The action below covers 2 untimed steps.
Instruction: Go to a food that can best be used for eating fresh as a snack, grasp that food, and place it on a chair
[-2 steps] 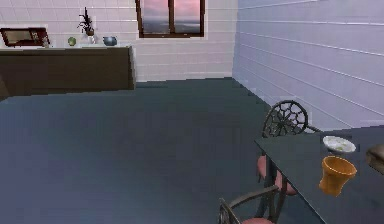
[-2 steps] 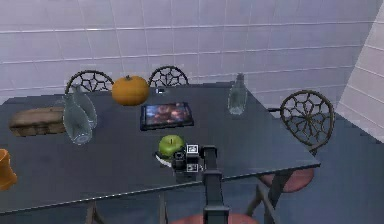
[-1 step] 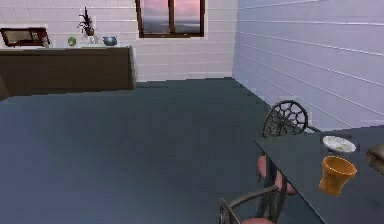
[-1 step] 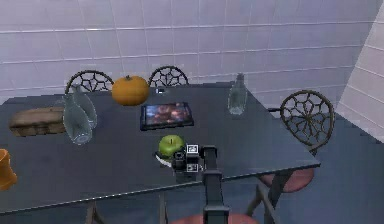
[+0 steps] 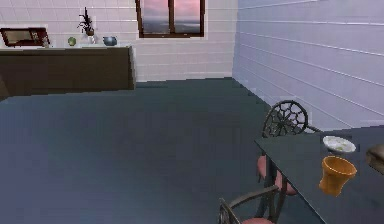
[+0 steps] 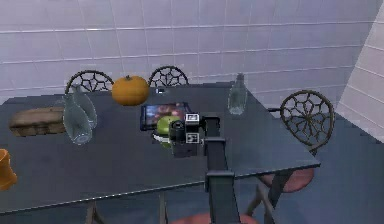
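A small green round fruit, apple-like [image 6: 163, 123], lies on the dark table [image 6: 110, 160] next to a dark tablet. My gripper [image 6: 167, 131] is at that fruit, at the end of the arm [image 6: 220, 185] that rises from the bottom edge. The fruit rests on the table at the gripper's far end, so I cannot tell whether it holds anything. Round-backed metal chairs stand around the table: two behind it [image 6: 90, 80] [image 6: 168, 75] and one at the right end [image 6: 303, 112]. In the forward view the same table [image 5: 300, 165] has chairs [image 5: 289, 118] beside it.
On the table stand an orange pumpkin [image 6: 130, 90], three glass bottles [image 6: 78, 115] [image 6: 238, 95], a brown carton [image 6: 38, 120] and an orange cup [image 5: 337, 173] near a bowl [image 5: 338, 144]. A far counter [image 5: 65, 68] carries a microwave [image 5: 25, 37], a plant and a small green ball [image 5: 72, 41]. Wide bare floor [image 5: 150, 140] lies between.
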### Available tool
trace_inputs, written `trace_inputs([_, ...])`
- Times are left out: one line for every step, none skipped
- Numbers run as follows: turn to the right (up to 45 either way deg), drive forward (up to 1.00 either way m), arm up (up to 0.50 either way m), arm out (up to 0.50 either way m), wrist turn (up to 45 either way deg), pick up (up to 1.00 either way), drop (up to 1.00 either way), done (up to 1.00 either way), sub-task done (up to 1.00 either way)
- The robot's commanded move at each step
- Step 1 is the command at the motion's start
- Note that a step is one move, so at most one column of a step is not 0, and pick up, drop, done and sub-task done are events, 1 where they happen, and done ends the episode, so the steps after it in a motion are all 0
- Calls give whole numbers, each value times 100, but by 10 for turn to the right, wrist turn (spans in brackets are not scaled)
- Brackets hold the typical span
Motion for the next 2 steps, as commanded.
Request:
trace_inputs([0, 0, 14, 0, 0, 0, 0, 0, 0])
trace_inputs([0, 0, 0, 0, -450, 0, 0, 0, 0])
